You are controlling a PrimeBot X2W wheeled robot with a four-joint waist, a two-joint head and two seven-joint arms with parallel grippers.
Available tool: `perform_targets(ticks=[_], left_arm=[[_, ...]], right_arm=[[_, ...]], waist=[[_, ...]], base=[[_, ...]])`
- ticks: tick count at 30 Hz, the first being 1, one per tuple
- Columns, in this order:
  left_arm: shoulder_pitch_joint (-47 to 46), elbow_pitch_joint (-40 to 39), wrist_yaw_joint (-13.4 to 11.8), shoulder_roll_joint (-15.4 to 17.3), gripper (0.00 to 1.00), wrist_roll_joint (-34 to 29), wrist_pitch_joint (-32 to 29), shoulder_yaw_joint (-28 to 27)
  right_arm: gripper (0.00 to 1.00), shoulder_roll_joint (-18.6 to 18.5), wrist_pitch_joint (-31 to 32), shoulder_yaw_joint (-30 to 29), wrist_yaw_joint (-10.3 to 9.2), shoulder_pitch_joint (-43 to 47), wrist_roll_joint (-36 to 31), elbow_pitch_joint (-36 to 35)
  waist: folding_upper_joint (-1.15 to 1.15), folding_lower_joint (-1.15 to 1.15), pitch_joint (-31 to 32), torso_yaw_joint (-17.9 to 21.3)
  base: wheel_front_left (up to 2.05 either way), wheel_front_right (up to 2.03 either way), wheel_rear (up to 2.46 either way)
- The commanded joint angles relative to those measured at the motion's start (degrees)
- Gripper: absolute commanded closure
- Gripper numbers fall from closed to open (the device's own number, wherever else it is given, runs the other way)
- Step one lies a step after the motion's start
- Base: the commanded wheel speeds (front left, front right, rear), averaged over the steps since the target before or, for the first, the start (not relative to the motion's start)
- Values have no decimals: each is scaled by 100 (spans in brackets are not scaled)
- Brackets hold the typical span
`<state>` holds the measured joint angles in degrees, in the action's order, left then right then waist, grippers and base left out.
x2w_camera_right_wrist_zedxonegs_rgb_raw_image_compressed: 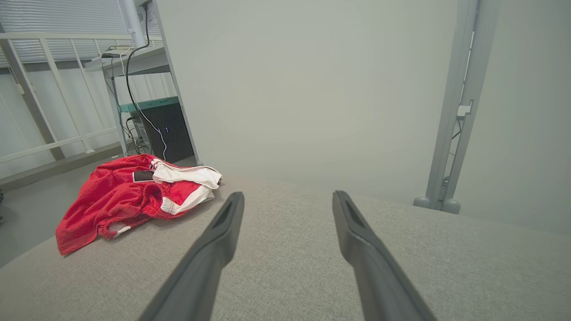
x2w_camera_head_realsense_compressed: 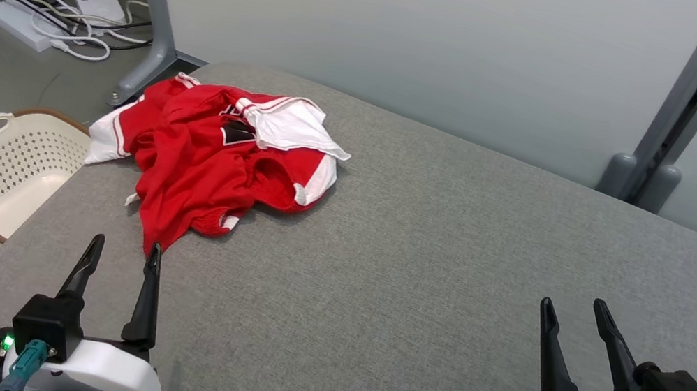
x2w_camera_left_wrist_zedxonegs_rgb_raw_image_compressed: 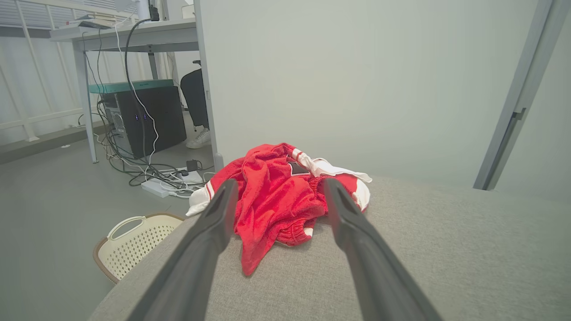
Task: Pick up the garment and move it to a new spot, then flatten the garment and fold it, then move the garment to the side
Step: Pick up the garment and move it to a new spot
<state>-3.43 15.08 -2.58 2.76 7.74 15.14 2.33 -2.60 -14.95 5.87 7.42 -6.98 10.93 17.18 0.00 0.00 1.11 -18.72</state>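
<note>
Garment [x2w_camera_head_realsense_compressed: 213, 159] lies crumpled at the far left of the table [x2w_camera_head_realsense_compressed: 414, 270]. Left hand [x2w_camera_head_realsense_compressed: 126, 245] sits just short of it, spread and empty. Right hand [x2w_camera_head_realsense_compressed: 573, 302] is spread too, at the near right.

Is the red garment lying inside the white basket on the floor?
No, the garment lies crumpled on the grey surface; the basket stands on the floor.

One garment [x2w_camera_head_realsense_compressed: 213, 159], one basket [x2w_camera_head_realsense_compressed: 14, 164], two grippers [x2w_camera_head_realsense_compressed: 125, 245] [x2w_camera_head_realsense_compressed: 573, 304]
</note>
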Motion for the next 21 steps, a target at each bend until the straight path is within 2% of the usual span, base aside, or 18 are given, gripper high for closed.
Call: perform_targets(ticks=[1, 16, 21], left_arm=[[50, 9, 5, 23, 0, -26, 9, -41], [44, 119, 64, 23, 0, -17, 9, -104], [-196, 272, 212, 156, 0, 26, 9, -150]], right_arm=[[0, -51, -29, -2, 13, 39, 44, 9], [0, -53, -28, 99, 13, 24, 119, 65], [0, -53, -28, 129, 13, -35, 149, 41]], waist=[[0, 0, 41, -138], [0, 0, 95, -323], [0, 0, 30, -269]], base=[[0, 0, 0], [0, 0, 0], [0, 0, 0]])
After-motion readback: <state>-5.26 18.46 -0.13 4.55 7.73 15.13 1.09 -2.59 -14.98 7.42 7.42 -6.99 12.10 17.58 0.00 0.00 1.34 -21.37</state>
